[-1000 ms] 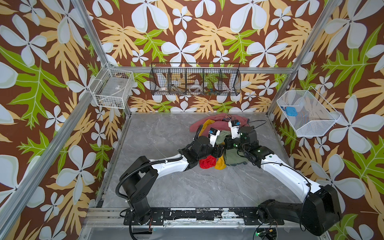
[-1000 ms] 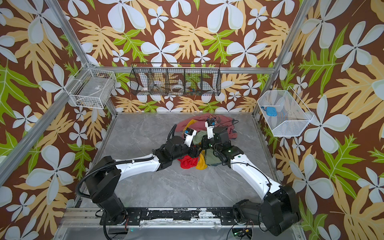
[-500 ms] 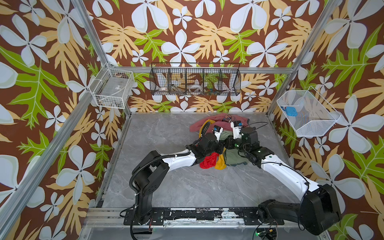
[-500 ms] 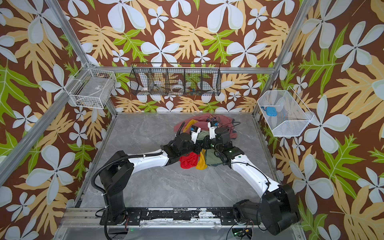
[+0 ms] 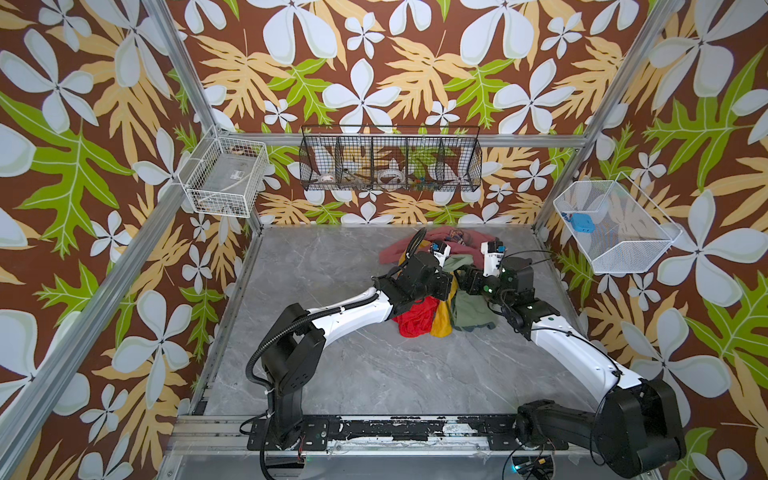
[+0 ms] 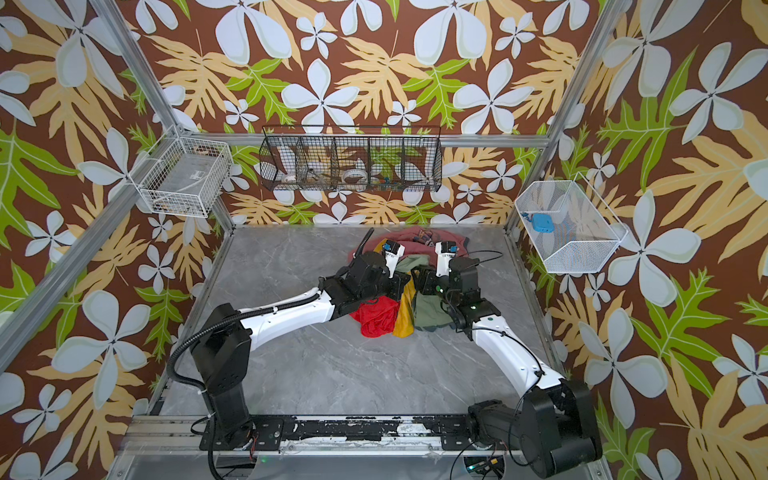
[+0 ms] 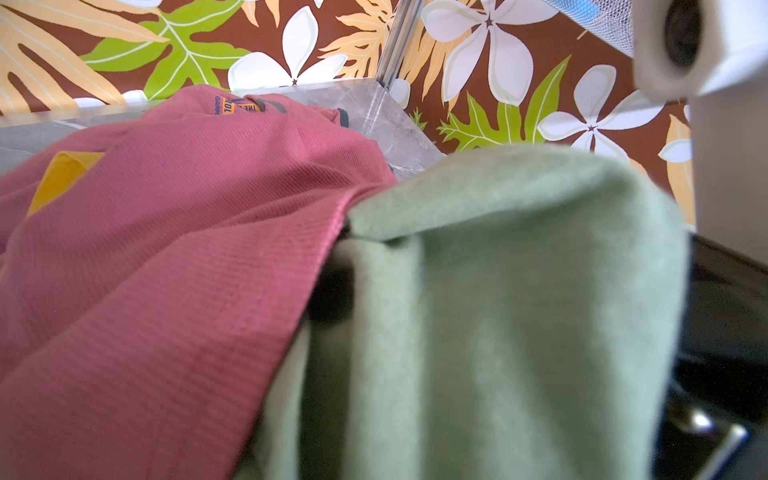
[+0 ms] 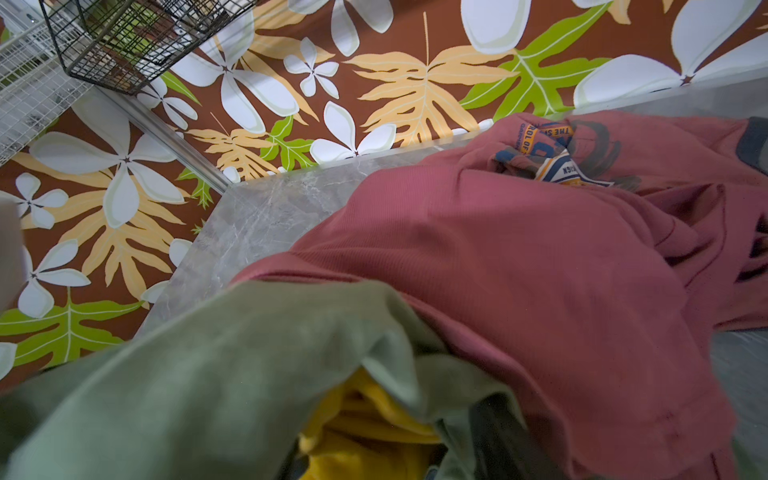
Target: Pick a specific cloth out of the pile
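The pile [image 5: 419,249] lies at the back of the grey table [image 5: 340,365]: a dusty pink garment [image 8: 540,270] behind, a sage-green cloth [image 5: 473,309] and a red cloth [image 5: 415,320] in front. The cloth [image 5: 441,322], mustard yellow, hangs as a narrow strip between red and green in both top views [image 6: 404,322]. My left gripper [image 5: 448,286] is at the strip's upper end, shut on it as far as I can tell; green fabric [image 7: 519,291] hides its jaws. My right gripper [image 5: 464,282] faces it, open, with yellow folds [image 8: 365,436] between its spread fingers [image 8: 494,432].
A black wire basket [image 5: 390,160] hangs on the back wall. A white wire basket [image 5: 226,183] is at the left corner. A white mesh basket [image 5: 611,228] holding a blue item is on the right wall. Both arms meet over the pile.
My left gripper has moved in to the pile beside the right one and shut. The right gripper's jaws have opened. The cloths have barely shifted.
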You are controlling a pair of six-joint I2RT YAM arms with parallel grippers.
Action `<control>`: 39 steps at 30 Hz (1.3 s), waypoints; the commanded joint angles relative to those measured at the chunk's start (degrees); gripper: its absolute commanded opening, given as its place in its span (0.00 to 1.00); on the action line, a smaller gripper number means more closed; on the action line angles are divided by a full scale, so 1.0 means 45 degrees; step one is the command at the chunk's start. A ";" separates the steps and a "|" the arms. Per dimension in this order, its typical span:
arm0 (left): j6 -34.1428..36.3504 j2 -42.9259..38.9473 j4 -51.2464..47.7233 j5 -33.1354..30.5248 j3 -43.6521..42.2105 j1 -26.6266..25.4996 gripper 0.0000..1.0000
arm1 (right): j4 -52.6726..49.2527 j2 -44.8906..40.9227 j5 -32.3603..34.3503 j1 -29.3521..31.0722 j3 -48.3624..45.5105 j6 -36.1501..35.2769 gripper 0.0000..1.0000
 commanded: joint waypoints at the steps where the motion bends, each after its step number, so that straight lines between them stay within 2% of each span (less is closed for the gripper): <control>1: -0.0170 -0.0446 0.0981 0.0661 0.0465 -0.0012 0.00 | -0.0879 -0.0010 0.0161 0.0033 -0.0230 -0.0134 0.98; 7: -0.0579 -0.1075 0.0231 0.1043 0.0935 -0.0032 0.00 | -0.0162 0.0276 0.0130 0.0009 -0.0739 0.0271 1.00; 10: -0.0487 -0.1178 -0.0421 0.0981 0.1597 -0.0032 0.00 | 0.0854 0.0233 -0.0091 0.0023 -0.1368 0.0421 1.00; 13: -0.0427 -0.1023 -0.1110 0.1308 0.2490 -0.0032 0.00 | 0.1257 0.0133 0.0351 -0.0025 -0.1897 0.0224 0.99; 17: -0.0501 -0.0860 -0.1675 0.1693 0.3263 -0.0051 0.00 | 0.1564 0.0112 0.0230 -0.0408 -0.2372 0.0272 1.00; 22: -0.0303 -0.0774 -0.2452 0.1430 0.3988 -0.0050 0.00 | 0.1543 0.0514 -0.0232 -0.1019 -0.2306 0.0261 0.98; 27: 0.0251 -0.0497 -0.3937 0.1208 0.5768 -0.0051 0.00 | 0.1338 0.1152 -0.0987 -0.1929 -0.1766 0.0576 0.93; 33: 0.0803 0.0301 -0.6123 0.1693 0.8191 -0.0051 0.00 | 0.1235 0.1830 -0.1411 -0.2062 -0.1351 0.0316 0.90; 39: 0.1232 -0.0090 -0.6805 0.0444 0.8178 -0.0032 0.00 | 0.1136 0.2145 -0.1277 -0.2062 -0.1461 0.0100 0.87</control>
